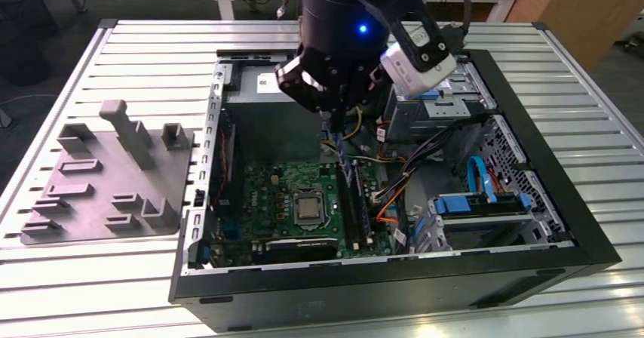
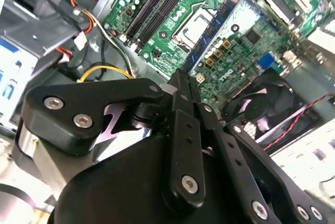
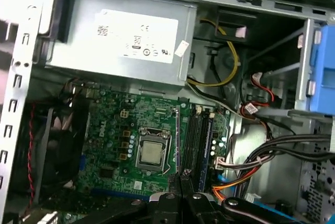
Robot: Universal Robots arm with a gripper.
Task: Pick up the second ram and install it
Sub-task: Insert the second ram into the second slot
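The gripper [image 1: 337,119] is hanging inside the open case [image 1: 548,179], over the far part of the board [image 1: 267,195]. Its jaws are gripping the ram [image 2: 212,33]. In the second wrist view the black fingers [image 2: 180,96] are pressing together, and the stick is jutting out past their tips as a blue-green strip held over the board.

In the first wrist view the ram [image 3: 178,140] is showing edge-on as a thin pale line. It is running from the fingertips out between the socket [image 3: 153,152] and the slots [image 3: 196,140], close beside the slots. I cannot tell whether its lower edge is touching a slot.

The supply [image 3: 125,35] is sitting at the far end of the case, beyond the board. The fan [image 3: 63,150] is sitting beside the board, on the far side of the socket from the slots. Orange and black cables [image 3: 238,182] are trailing on the slots' other side, toward the exterior view's right.

The grey tray [image 1: 96,217] with its upright blocks is lying on the table [image 1: 151,59], just beside the case on the exterior view's left.
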